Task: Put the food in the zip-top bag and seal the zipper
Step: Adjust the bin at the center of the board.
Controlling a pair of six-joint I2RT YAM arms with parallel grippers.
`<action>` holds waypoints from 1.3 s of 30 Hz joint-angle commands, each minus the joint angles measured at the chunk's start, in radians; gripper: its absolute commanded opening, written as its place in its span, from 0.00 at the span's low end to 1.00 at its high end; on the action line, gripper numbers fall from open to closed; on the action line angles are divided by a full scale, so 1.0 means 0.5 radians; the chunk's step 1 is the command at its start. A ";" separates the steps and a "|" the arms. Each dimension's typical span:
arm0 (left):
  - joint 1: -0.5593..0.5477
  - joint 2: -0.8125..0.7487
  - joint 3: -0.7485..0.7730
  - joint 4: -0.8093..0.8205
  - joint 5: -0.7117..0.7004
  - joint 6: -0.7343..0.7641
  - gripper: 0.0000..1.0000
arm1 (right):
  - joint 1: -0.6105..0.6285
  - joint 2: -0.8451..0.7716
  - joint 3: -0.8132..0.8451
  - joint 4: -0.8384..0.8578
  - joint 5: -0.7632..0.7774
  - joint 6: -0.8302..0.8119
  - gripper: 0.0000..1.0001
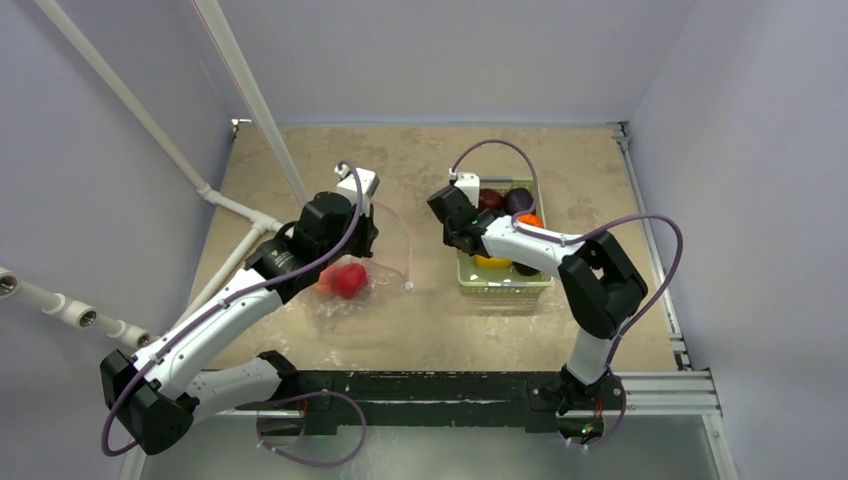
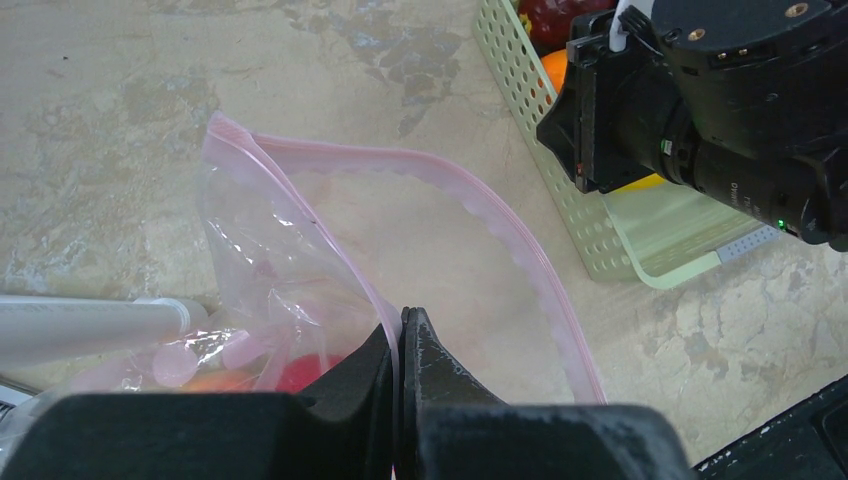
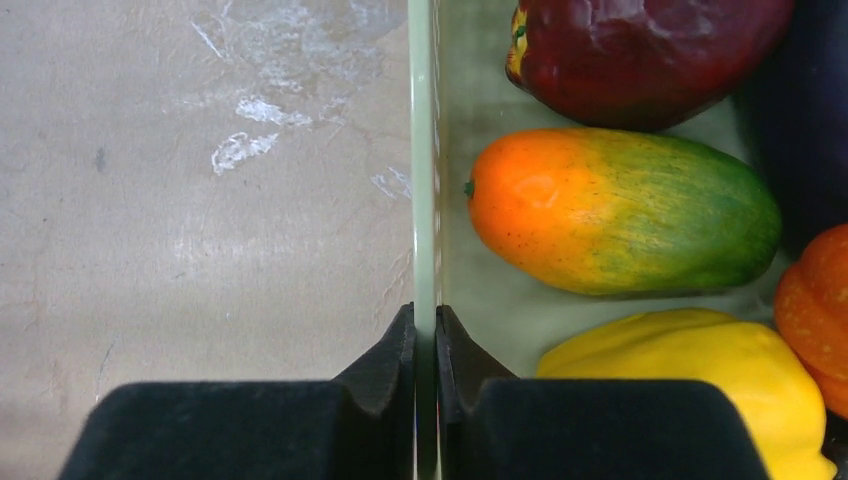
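Pinches the zipper (image 2: 470, 195) of the one zip-top bag (image 2: 250, 250), left of centre, in the left gripper (image 2: 400, 330). Clamps the left wall of the one basket (image 3: 424, 150) in the right gripper (image 3: 425, 325). Shows two pieces of food (image 1: 349, 281) bagged, six more in the basket at right.

You are working in a robotics lab test cell. Plain lavender-grey walls (image 1: 450, 50) box in a tan, stone-patterned table (image 1: 420, 160) on three sides. An aluminium extrusion rail (image 1: 668, 300) edges it at 3 o'clock. A white pipe frame (image 1: 250, 90) slants across at 10 o'clock. At 6 o'clock the cabled left arm (image 1: 230, 310) and right arm (image 1: 600, 290) are bolted to a black base bar (image 1: 420, 385).
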 commanded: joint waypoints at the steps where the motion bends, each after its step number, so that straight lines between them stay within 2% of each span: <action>1: 0.002 -0.056 0.012 0.073 -0.013 0.025 0.00 | -0.010 0.029 0.129 0.087 0.042 -0.062 0.05; 3: 0.002 -0.056 0.011 0.073 -0.014 0.027 0.00 | -0.009 0.051 0.163 0.084 0.031 -0.074 0.00; 17: 0.001 -0.044 0.007 0.067 -0.038 0.027 0.00 | 0.006 0.075 0.352 0.288 -0.066 -0.349 0.00; 22: 0.002 -0.041 0.009 0.068 -0.044 0.028 0.00 | 0.135 0.142 0.385 0.298 -0.087 -0.416 0.00; 32: 0.001 -0.044 0.011 0.067 -0.037 0.027 0.00 | 0.309 0.255 0.373 0.211 -0.013 -0.336 0.00; 36: 0.002 -0.046 0.011 0.065 -0.026 0.030 0.00 | 0.354 0.201 0.411 0.150 0.054 -0.283 0.29; 39: 0.002 -0.054 0.010 0.066 -0.031 0.031 0.00 | 0.354 0.124 0.445 0.087 0.074 -0.237 0.37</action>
